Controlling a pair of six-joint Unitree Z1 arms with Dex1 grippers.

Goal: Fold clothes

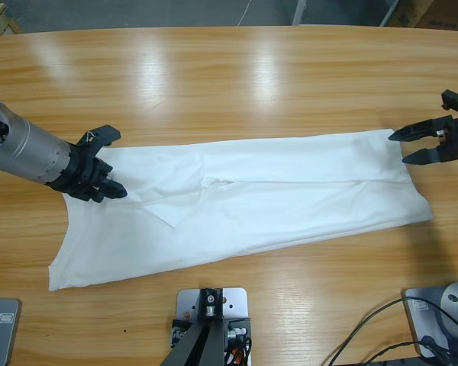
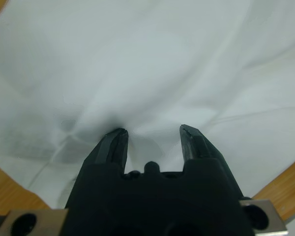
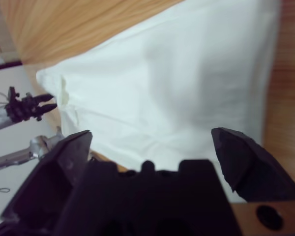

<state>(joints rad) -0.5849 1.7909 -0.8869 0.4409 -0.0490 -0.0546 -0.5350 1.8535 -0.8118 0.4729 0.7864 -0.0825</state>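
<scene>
The clothes are one white T-shirt [image 1: 275, 191], laid out as a long wrinkled strip across the wooden table [image 1: 214, 76]. My left gripper [image 1: 111, 164] is over the strip's left end. In the left wrist view the gripper [image 2: 154, 132] stands open, its tips down on the shirt [image 2: 137, 59], which puckers slightly between them. My right gripper [image 1: 399, 148] hangs open at the strip's upper right corner, holding nothing. The right wrist view looks along the shirt [image 3: 187, 73] past the open right gripper [image 3: 152, 133] to the left gripper [image 3: 32, 105] at the far end.
Black cables [image 1: 366, 335] lie at the table's near right edge. Bare wood runs along the far side of the table behind the shirt. Cardboard boxes [image 1: 435, 11] stand beyond the far right corner.
</scene>
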